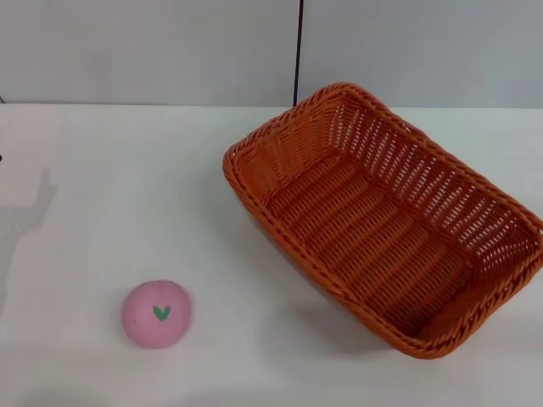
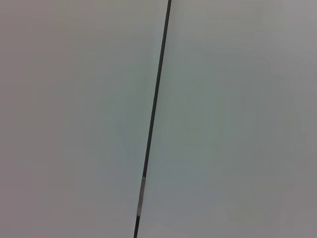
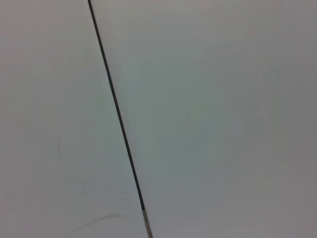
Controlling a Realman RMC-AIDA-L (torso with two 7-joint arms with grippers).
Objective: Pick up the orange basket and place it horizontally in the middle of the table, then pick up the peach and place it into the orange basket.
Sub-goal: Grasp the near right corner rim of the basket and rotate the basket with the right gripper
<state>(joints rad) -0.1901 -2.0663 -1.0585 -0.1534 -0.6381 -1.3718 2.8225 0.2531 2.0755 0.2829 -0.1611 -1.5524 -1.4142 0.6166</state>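
White table (image 1: 102, 195) under me: the orange basket (image 1: 382, 220) sits skewed on my right side, the peach (image 1: 156, 315) well apart at near left. Neither of my grippers shows, so I cannot tell their state. Gripping one rim could tip the basket.

The basket (image 1: 386, 222) runs right up to the head view's right edge; its underside stays hidden; both wrist views show only plain wall (image 2: 237, 119) and a dark seam (image 2: 153, 114).
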